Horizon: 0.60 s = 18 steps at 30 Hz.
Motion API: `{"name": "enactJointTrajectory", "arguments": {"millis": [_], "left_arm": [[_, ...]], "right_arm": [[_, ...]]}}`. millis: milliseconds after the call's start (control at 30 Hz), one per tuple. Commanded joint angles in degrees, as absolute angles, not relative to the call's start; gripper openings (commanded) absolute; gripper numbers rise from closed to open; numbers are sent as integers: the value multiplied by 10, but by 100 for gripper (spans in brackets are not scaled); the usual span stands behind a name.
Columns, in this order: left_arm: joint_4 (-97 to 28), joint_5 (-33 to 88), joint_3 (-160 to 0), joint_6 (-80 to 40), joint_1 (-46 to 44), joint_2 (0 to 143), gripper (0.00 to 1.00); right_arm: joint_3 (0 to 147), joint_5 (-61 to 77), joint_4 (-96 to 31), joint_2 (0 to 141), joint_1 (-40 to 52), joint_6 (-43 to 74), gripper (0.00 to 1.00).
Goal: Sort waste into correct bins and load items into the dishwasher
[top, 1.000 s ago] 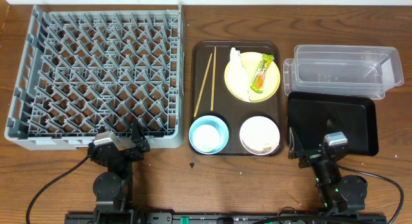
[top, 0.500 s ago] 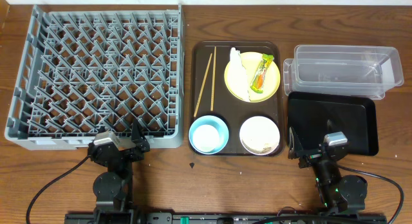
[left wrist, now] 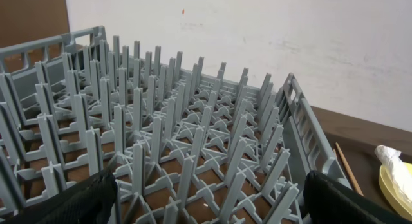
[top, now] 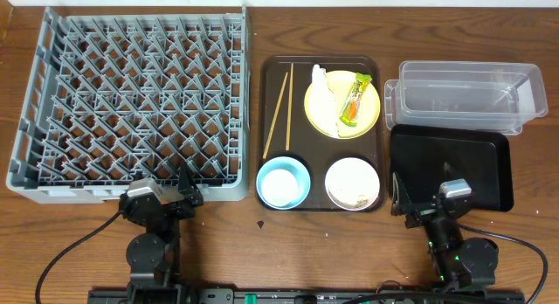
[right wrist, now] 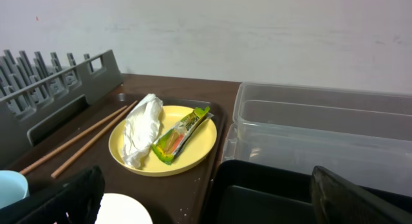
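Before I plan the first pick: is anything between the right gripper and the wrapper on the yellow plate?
Nothing visible does. The open right gripper has a clear line to the wrapper; the napkin lies beside it, not in front.

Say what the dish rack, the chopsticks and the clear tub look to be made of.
Dish rack: moulded plastic by the look, matte grey, with uniform pegs and lattice.
Chopsticks: probably wood or bamboo, pale tan and dull, seemingly unlacquered.
Clear tub: transparent plastic, glossy, with see-through walls and rims that catch the light.
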<state>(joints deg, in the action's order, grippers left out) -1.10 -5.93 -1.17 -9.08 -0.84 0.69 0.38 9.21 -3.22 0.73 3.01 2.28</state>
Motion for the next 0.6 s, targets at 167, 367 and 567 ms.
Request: {"name": "enactJointTrajectory", "arguments": {"millis": [167, 367, 567], "left_arm": [[30, 5, -3, -98, -6, 2, 93], [91, 51, -44, -120, -6, 7, 93], [-10, 113, -171, -133, -6, 89, 93]], "right_arm": [[5, 140, 26, 5, 26, 48, 99], [75, 182, 36, 26, 26, 82, 99], [216, 209, -20, 153, 26, 84, 99]]}}
